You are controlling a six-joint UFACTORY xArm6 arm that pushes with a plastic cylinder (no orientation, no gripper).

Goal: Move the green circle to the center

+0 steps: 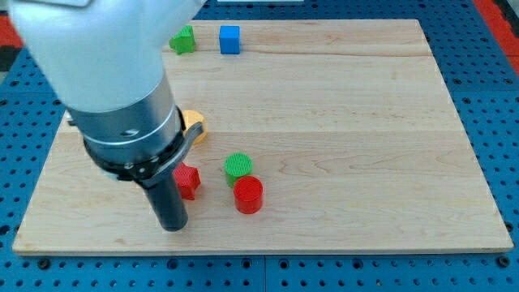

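Note:
The green circle (238,166) is a short green cylinder on the wooden board (340,122), left of the board's middle and toward the view's bottom. A red cylinder (248,195) touches it just below and to the right. My tip (173,225) is at the lower end of the dark rod, down and to the left of the green circle, with a red block (188,179) between them, partly hidden by the rod.
A yellow block (194,125) peeks out from behind the arm's body at the view's left. A green block (183,39) and a blue cube (230,39) sit near the board's top edge.

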